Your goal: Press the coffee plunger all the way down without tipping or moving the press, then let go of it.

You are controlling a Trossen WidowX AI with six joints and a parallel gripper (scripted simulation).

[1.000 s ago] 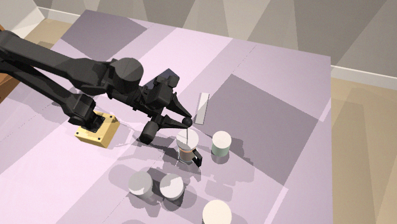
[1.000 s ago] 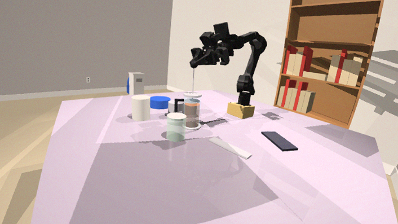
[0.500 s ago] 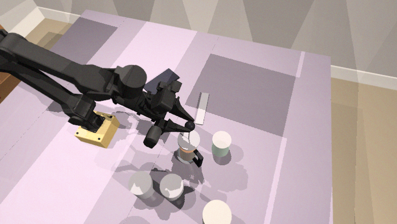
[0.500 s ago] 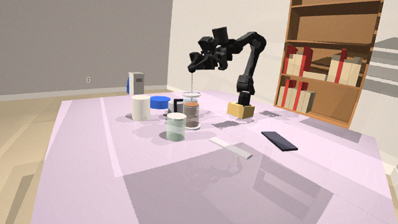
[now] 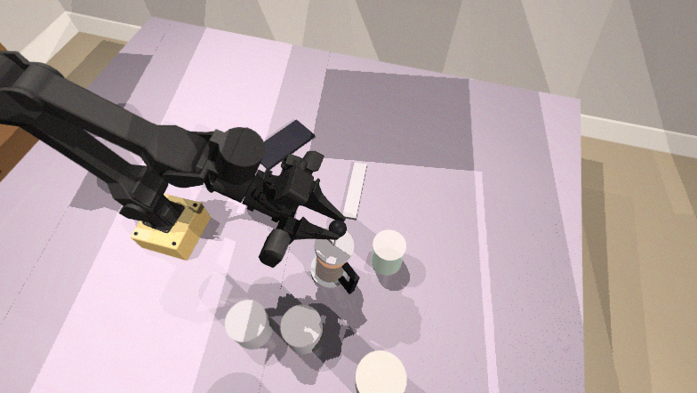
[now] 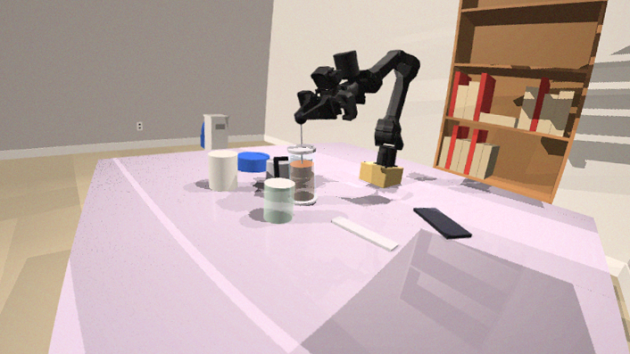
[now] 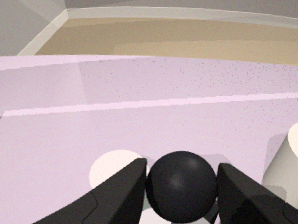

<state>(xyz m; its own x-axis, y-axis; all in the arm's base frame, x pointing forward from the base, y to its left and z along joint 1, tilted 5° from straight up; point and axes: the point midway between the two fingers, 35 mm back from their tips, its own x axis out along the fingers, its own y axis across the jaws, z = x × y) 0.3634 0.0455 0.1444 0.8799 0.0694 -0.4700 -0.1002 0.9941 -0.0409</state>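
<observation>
The coffee press (image 5: 329,271) (image 6: 302,183) leans a little on the table, a clear body with brown contents and a white lid (image 5: 333,252) (image 6: 301,148). Its black handle (image 5: 350,279) (image 6: 277,168) points toward the other cups. The plunger's thin rod (image 6: 301,134) still shows above the lid. My gripper (image 5: 340,227) (image 6: 301,118) (image 7: 182,170) is shut on the round black plunger knob, one finger on each side of it, above the lid. In the wrist view the knob fills the gap between the fingertips and hides most of the press.
A green cup (image 5: 387,260) (image 6: 278,206) stands close to the press. A cream cylinder (image 5: 380,374) (image 6: 222,172) and two greyish cups (image 5: 247,322) (image 5: 300,325) stand farther off. A white bar (image 5: 355,190) (image 6: 364,234) and a dark slab (image 5: 289,143) (image 6: 441,222) lie flat. A blue round container (image 6: 253,162) is behind.
</observation>
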